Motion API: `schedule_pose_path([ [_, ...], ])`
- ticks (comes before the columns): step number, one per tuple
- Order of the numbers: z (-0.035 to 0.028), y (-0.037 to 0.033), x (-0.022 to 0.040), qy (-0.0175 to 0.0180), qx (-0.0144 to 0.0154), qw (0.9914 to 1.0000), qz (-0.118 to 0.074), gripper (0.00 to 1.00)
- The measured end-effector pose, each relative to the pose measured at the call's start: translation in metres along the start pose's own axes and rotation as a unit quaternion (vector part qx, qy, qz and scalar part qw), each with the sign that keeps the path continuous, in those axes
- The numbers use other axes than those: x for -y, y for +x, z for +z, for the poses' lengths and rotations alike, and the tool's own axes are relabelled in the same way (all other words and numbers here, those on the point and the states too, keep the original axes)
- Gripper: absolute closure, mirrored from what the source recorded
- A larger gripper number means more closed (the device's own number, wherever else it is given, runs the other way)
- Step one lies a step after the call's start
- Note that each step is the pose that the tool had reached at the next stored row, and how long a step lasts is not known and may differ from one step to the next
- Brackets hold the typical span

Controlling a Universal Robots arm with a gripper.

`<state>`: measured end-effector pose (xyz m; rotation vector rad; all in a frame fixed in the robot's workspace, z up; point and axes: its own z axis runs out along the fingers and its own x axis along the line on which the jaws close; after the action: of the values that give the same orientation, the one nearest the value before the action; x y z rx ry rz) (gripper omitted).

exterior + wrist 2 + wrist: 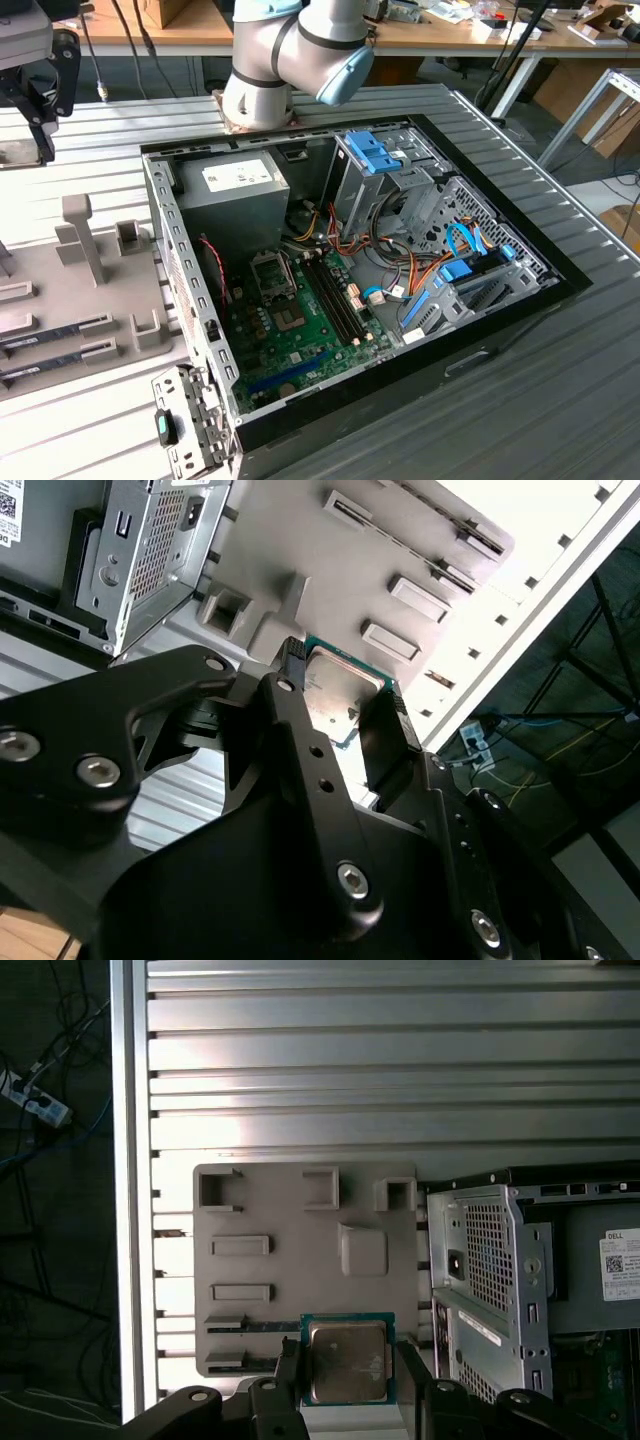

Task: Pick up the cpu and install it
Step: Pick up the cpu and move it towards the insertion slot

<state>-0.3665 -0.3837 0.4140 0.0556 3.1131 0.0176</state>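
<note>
The cpu (347, 1362), a silver square with a thin green rim, sits between my gripper's (348, 1388) two black fingers (288, 1385), which are shut on its opposite edges. In the second wrist view the cpu (338, 680) is held clear of the grey fixture plate (300, 540) by the gripper (338, 715). In the exterior view the gripper (40, 95) hangs at the far left, above that grey plate (100, 300). The open computer case (350, 270) lies in the middle, with the motherboard's empty cpu socket (272, 272) showing inside.
The grey plate (300, 1260) carries slots, raised blocks and dark memory sticks (60, 335). Inside the case are a power supply (235, 195), blue drive brackets (375, 155) and bundled cables (400, 270). The ribbed metal table (380, 1060) surrounds everything; its edge (130, 1210) borders the floor.
</note>
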Motion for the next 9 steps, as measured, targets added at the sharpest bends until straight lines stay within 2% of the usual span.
schedule_pose_path([
  [9, 0.0011, -0.006, -0.0002, 0.0, 0.0, 1.0, 0.0, 0.53],
])
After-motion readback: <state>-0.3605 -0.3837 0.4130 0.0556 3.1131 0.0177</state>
